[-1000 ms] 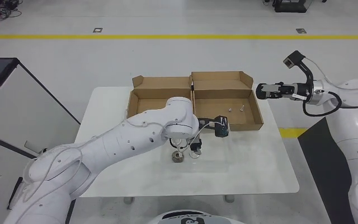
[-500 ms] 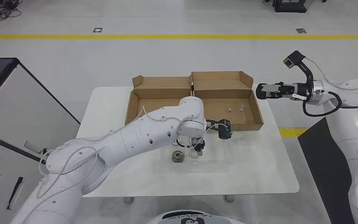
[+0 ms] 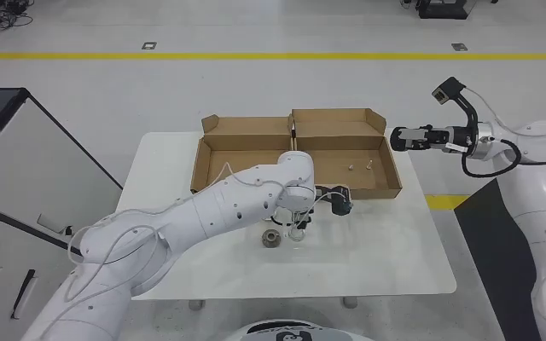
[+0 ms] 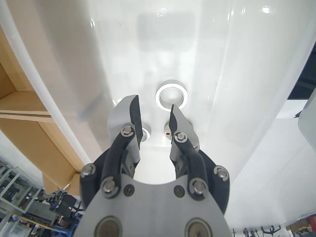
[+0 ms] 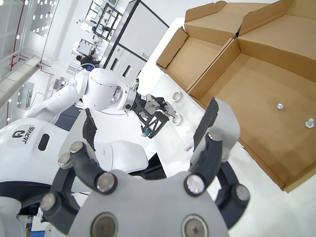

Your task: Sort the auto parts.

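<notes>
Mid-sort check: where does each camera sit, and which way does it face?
Top view: above the arms, looking down on the white table and two open brown cardboard boxes; left arm over the table, right arm beside it.
Left wrist view: looks down past the open left gripper at a silver metal ring.
Right wrist view: looks past the open right gripper across the boxes toward the left arm.
Shared by top and right wrist views: boxes, left arm.

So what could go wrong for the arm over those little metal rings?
The open left gripper hangs just above a ring and smaller parts lying close together; closing on one could knock a neighbour away. The ring looks smooth and round, so it might slip from the pads.
</notes>
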You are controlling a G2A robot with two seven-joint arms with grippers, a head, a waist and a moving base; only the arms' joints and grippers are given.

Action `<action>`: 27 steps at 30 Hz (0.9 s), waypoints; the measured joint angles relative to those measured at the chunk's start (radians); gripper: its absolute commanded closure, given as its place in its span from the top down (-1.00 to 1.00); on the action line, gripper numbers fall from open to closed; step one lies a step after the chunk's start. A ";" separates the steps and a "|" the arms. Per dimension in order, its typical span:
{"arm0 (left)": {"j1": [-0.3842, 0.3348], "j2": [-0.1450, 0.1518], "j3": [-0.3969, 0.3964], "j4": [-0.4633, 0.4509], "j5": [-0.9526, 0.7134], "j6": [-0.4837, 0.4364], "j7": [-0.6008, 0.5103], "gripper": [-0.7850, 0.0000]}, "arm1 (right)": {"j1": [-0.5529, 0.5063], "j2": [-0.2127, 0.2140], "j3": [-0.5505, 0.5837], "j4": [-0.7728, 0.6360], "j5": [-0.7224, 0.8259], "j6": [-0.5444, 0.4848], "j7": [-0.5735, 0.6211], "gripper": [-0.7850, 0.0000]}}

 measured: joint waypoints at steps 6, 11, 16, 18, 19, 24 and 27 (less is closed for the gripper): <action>0.028 -0.020 -0.001 0.035 0.034 -0.003 0.003 -0.23 | 0.000 0.000 0.000 0.000 0.000 0.000 0.000 1.00; 0.050 -0.040 -0.001 0.078 0.056 -0.005 0.005 -0.36 | 0.000 0.000 0.000 0.000 0.000 0.000 0.000 1.00; 0.058 -0.054 -0.001 0.112 0.072 -0.011 0.011 -0.34 | 0.000 0.000 0.000 0.000 0.000 0.000 0.000 1.00; 0.061 -0.058 -0.001 0.122 0.077 -0.012 0.012 -0.29 | 0.000 0.000 0.000 0.000 0.000 0.000 0.000 1.00; 0.062 -0.059 -0.001 0.126 0.079 -0.013 0.013 -0.29 | 0.000 0.000 0.000 0.000 0.000 0.000 0.000 1.00; 0.067 -0.060 -0.001 0.139 0.083 -0.015 0.014 -0.32 | 0.000 0.000 0.000 0.000 0.000 0.000 0.000 1.00; 0.069 -0.058 -0.001 0.144 0.086 -0.016 0.015 -0.33 | 0.000 0.000 0.000 0.000 0.000 0.000 0.000 1.00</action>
